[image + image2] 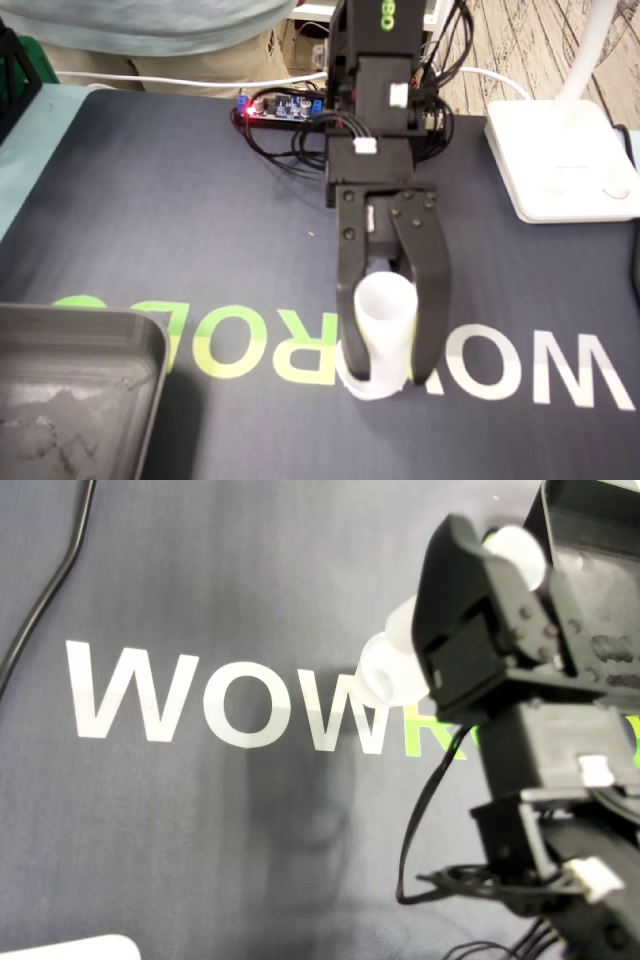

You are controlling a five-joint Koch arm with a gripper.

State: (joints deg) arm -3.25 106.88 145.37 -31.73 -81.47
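The dark mat [150,220] with its big "WOWROBO" lettering [560,375] fills the fixed view beneath me. A grey tray [100,318] sits at 8 o'clock from the middle of that view, well apart from me. A white lamp base [560,160] lies at 2 o'clock. My pincer [388,372] reaches down toward 6 o'clock and is closed to a narrow grip on the white cup [385,320], one black jaw pressed to each side. The cup is at about 5 o'clock from the middle, held in the air above a second white cup that stands on the pale letters; the overhead view shows it [385,665] over the same letters. A small circuit board [280,108] with a red light lies at 11 o'clock from my pincer.
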